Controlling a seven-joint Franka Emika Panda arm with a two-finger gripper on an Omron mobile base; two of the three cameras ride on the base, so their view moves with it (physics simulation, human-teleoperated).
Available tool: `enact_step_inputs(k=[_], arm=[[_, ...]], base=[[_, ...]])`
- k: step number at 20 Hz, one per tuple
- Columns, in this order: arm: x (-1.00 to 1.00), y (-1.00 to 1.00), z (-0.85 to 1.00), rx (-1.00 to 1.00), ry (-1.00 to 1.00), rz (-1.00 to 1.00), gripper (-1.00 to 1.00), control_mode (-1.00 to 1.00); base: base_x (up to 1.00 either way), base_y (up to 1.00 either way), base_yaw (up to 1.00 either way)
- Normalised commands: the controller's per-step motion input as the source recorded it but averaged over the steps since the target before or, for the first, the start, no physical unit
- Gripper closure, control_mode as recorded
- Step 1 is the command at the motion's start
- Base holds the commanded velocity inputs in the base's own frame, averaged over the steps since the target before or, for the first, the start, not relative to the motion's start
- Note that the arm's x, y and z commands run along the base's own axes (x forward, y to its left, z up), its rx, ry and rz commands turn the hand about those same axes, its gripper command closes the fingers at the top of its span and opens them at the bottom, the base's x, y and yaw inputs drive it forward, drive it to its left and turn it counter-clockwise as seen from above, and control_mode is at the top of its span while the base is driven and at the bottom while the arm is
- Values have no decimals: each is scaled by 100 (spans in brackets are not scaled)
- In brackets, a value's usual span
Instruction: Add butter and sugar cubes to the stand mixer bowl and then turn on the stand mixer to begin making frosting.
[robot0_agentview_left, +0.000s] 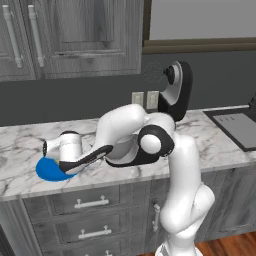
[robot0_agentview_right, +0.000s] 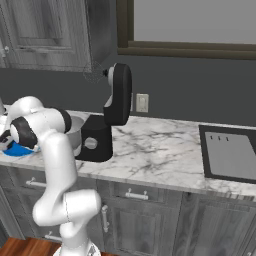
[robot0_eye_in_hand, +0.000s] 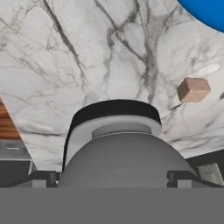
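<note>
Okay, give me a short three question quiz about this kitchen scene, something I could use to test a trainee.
1. True or false: the hinged head of the black stand mixer is tilted up.
2. Multiple choice: in the hand view, the small tan sugar cube lies on A) the round blue plate, B) the white marble counter, C) the dark sink.
3. Fill in: the round grey metal mixer bowl sits on the mixer's ____.

Key
1. True: the head stands raised, clear of the bowl.
2. B: the cube rests on bare marble, apart from the plate's edge.
3. Base, beside the white arm.
</note>
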Motion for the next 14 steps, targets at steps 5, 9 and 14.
enact_step_inputs(k=[5, 9, 14], arm=[[0, -1, -10, 8, 2, 3, -100, -100], [0, 0, -15, 5, 0, 0, -100, -100], [0, 0, -14, 2, 0, 0, -100, -100]], base=[[0, 0, 0], [0, 0, 0], [0, 0, 0]])
